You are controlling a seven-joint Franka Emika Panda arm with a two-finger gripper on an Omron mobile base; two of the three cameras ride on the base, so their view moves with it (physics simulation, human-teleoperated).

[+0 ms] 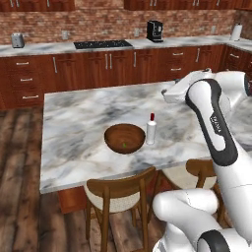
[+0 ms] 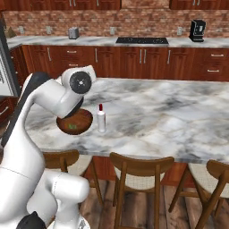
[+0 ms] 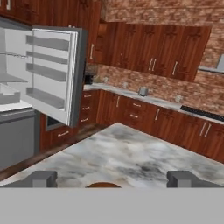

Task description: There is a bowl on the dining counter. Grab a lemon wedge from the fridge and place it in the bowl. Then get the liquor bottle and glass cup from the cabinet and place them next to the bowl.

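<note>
Jaws wide, empty; bowl (image 1: 124, 138) beside liquor bottle (image 1: 151, 130) holds perhaps a lemon wedge (image 1: 124, 145).

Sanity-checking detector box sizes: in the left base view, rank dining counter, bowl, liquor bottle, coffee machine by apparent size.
1. dining counter, by far the largest.
2. bowl.
3. coffee machine and liquor bottle: about alike on screen, so unranked; the machine stands much farther from the camera, so it looks smaller than it is.
</note>
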